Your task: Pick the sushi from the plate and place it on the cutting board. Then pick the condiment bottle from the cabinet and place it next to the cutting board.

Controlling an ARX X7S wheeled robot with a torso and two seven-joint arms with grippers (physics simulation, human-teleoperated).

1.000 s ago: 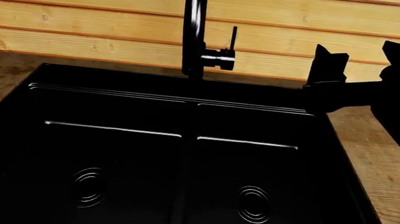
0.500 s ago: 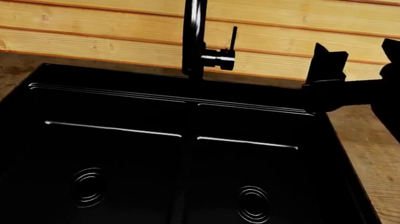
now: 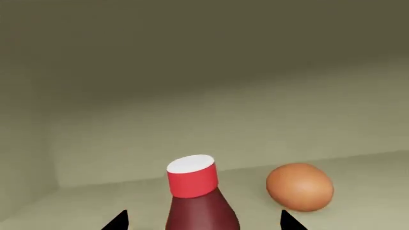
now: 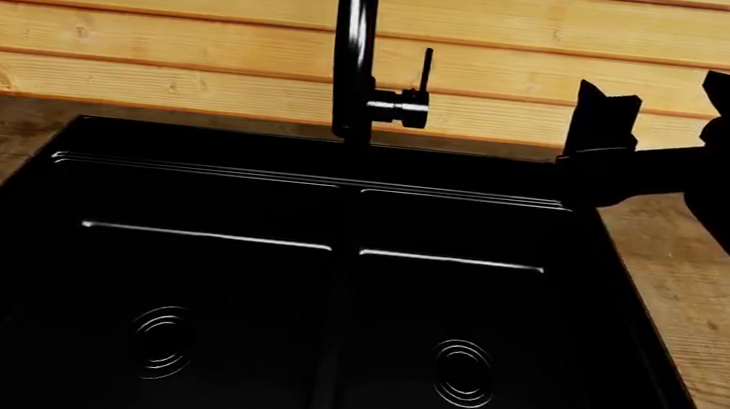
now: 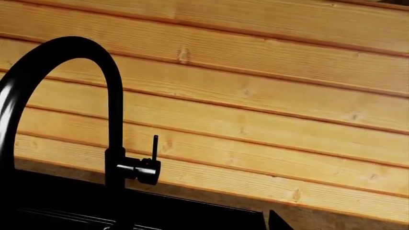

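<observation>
Your left wrist camera is the only view that shows the condiment bottle (image 3: 199, 201): it stands upright on the pale cabinet floor (image 3: 357, 191), its red cap just ahead of the left gripper (image 3: 203, 221), whose two dark fingertips (image 3: 117, 221) sit spread wide, one on either side of the bottle's shoulders without touching it. Just beside the bottle, a little further in, lies a brown egg (image 3: 300, 186), apart from the bottle, and behind both rises the plain cabinet back wall (image 3: 211, 124). Your head camera sees none of that; it looks down into a black double sink (image 4: 316, 300), with the black faucet (image 4: 355, 53) rising behind the sink's middle and a wooden plank wall (image 4: 153, 33) behind the faucet. To the right of the faucet your right gripper (image 4: 601, 122) is raised above the sink's back right corner, seen from behind as a dark silhouette, so you cannot tell whether its jaws are spread or pressed together. Your right wrist camera shows the faucet's arched spout (image 5: 70, 96) against the plank wall (image 5: 268, 105).
</observation>
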